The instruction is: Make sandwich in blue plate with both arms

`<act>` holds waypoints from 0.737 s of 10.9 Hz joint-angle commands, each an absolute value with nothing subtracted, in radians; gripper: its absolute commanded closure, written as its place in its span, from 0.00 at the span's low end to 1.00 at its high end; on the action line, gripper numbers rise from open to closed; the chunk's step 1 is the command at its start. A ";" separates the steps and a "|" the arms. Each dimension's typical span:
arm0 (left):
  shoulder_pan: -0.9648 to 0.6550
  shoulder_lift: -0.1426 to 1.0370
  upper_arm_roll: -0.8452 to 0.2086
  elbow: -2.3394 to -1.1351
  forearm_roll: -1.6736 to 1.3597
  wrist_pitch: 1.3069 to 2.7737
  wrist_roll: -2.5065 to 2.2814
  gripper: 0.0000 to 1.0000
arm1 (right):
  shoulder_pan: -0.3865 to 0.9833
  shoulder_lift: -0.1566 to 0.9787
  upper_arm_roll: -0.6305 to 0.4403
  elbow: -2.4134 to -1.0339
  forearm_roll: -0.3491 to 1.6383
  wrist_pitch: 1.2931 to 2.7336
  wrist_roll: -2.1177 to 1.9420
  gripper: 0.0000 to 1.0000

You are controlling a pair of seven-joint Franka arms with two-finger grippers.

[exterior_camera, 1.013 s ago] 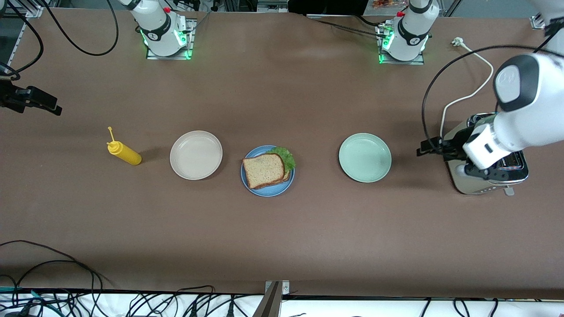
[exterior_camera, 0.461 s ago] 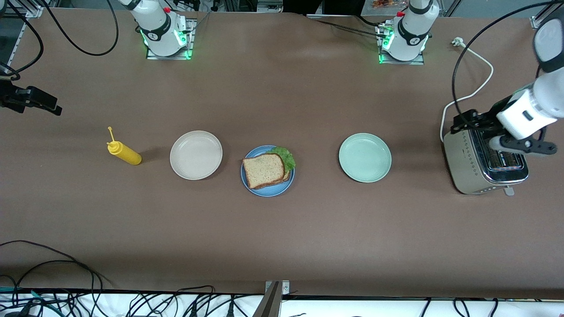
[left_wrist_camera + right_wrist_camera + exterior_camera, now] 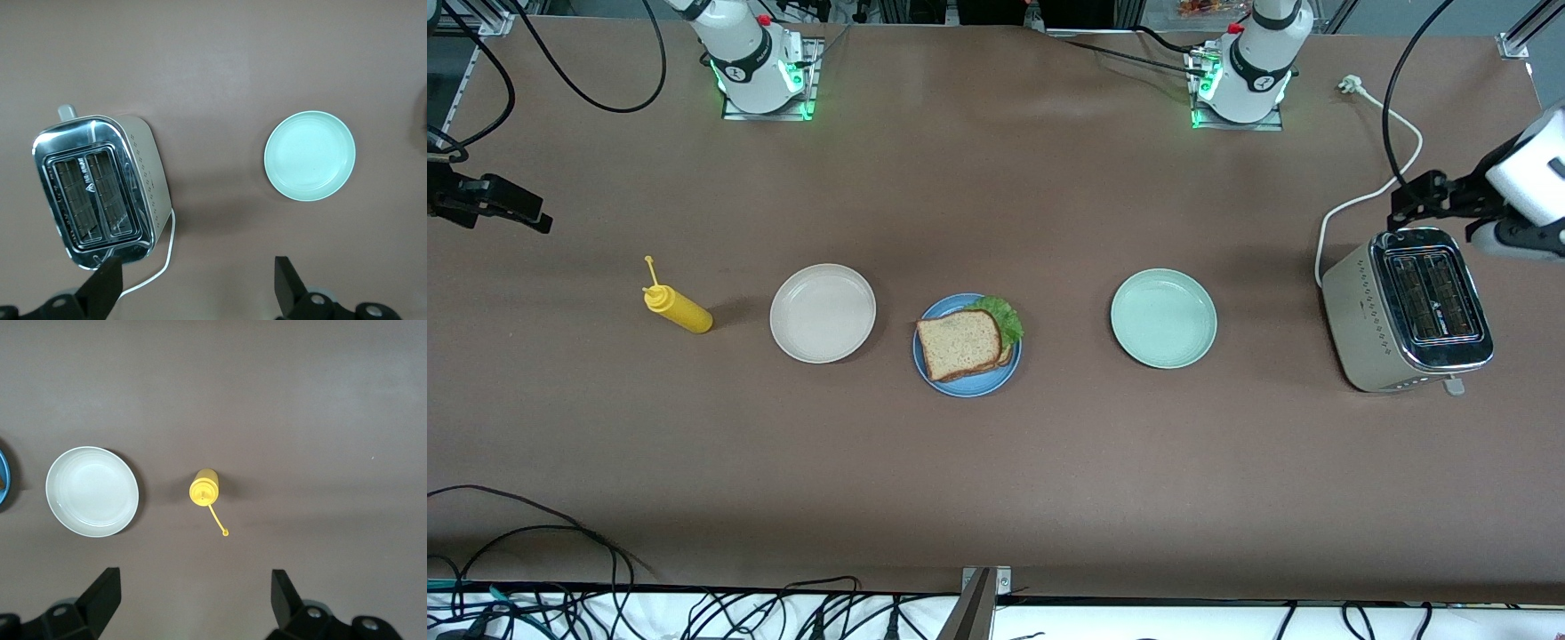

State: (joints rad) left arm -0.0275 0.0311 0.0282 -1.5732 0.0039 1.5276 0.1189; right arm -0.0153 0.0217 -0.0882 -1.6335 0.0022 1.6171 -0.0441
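Observation:
The sandwich (image 3: 960,343) lies on the blue plate (image 3: 964,388) in the middle of the table: a brown bread slice on top, ruffled green lettuce (image 3: 1006,318) sticking out, a second slice's edge underneath. My left gripper (image 3: 1410,201) is open and empty, up in the air over the table and white cord beside the toaster; its own view (image 3: 197,285) shows both black fingers wide apart. My right gripper (image 3: 525,213) is open and empty at the right arm's end of the table, above bare table near the yellow bottle in its own view (image 3: 193,595).
A cream plate (image 3: 823,313) and a yellow squeeze bottle (image 3: 679,308) lie toward the right arm's end. A mint-green plate (image 3: 1163,318) and a silver toaster (image 3: 1408,308) with a white cord (image 3: 1360,200) lie toward the left arm's end. Both plates hold nothing.
My left gripper has risen off the toaster and swung toward the table's edge at the left arm's end. The right arm and the sandwich have not moved.

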 commanded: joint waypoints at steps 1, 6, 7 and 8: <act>0.031 0.032 -0.038 -1.476 0.040 1.463 0.063 0.00 | -0.018 0.031 -0.086 -1.611 0.002 1.609 -0.054 0.00; 0.055 0.008 -0.055 -1.420 0.038 1.440 0.061 0.00 | -0.018 0.031 -0.086 -1.611 0.002 1.609 -0.052 0.00; 0.061 -0.001 -0.063 -1.420 0.040 1.440 0.061 0.00 | -0.018 0.031 -0.086 -1.611 0.002 1.609 -0.052 0.00; 0.061 -0.017 -0.064 -1.427 0.041 1.440 0.061 0.00 | -0.018 0.031 -0.086 -1.611 0.002 1.609 -0.054 0.00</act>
